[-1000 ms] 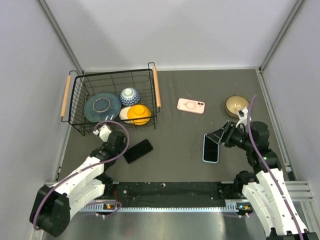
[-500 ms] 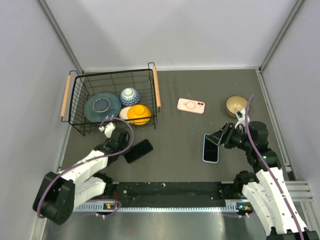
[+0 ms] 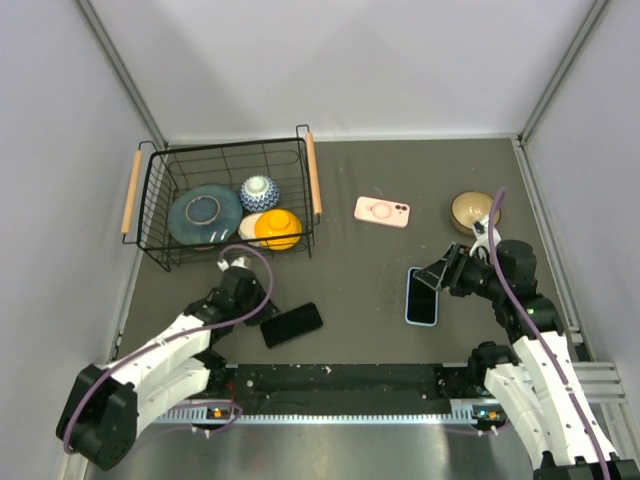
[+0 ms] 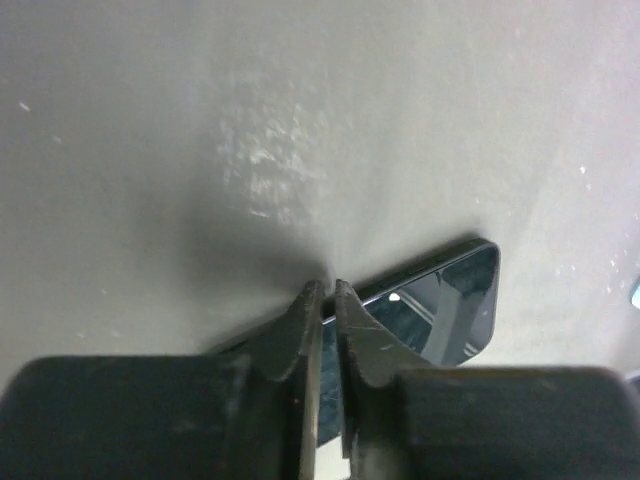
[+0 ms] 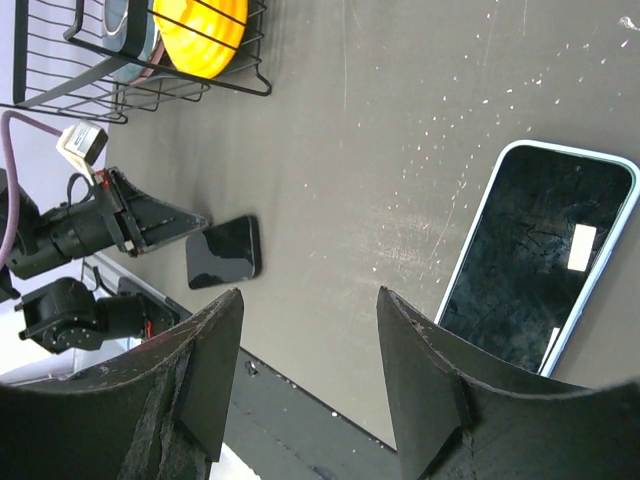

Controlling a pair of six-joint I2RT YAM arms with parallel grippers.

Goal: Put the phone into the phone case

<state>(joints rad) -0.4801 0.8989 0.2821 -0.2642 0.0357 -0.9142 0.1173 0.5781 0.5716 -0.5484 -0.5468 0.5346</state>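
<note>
Robot lab cell — white walls (image 3: 350, 60), mounting rail (image 3: 340, 385)

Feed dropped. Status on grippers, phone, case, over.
Left gripper shut, at phone, no grip. Right gripper open, empty, beside blue-rimmed slab. Phone case apart, nothing between.

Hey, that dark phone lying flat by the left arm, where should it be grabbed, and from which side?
Probably across the phone's two long edges, near the middle, coming straight down from above with the left gripper once its shut jaws are opened. The phone lies flat and screen up on the table, so only its thin edges offer opposing sides.
</note>
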